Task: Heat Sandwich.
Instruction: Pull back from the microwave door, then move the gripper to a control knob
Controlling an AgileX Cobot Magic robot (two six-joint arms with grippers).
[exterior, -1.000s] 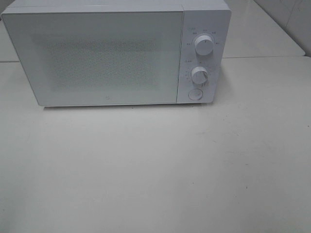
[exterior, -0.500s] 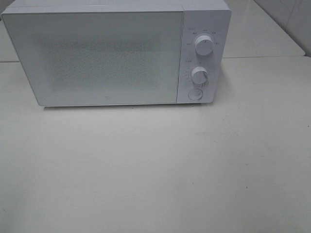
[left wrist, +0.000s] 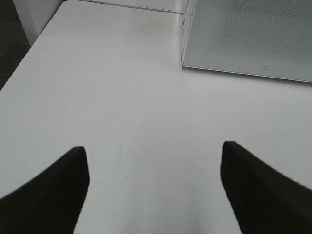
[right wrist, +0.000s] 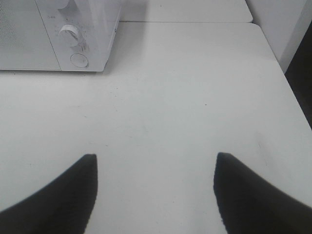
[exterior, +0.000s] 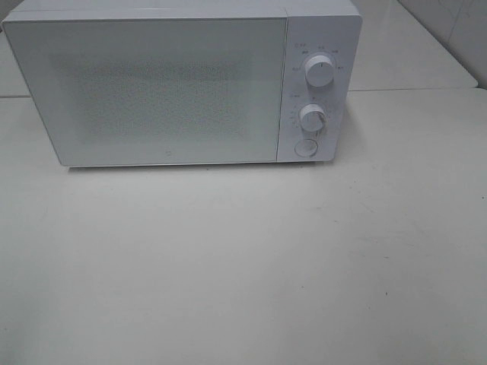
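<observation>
The sandwich is out of view in every frame. A white microwave (exterior: 183,84) stands at the back of the table with its door shut; it has two knobs (exterior: 319,70) and a round button (exterior: 305,147) on its right panel. Its lower corner shows in the left wrist view (left wrist: 248,39) and its knob panel in the right wrist view (right wrist: 73,36). My left gripper (left wrist: 155,161) is open and empty over bare table. My right gripper (right wrist: 156,168) is open and empty over bare table. Neither gripper shows in the exterior high view.
The white table (exterior: 243,266) spreads in front of the microwave. Its left edge shows in the left wrist view (left wrist: 29,53) and its right edge in the right wrist view (right wrist: 282,73). A second table surface (exterior: 403,53) lies behind at the right.
</observation>
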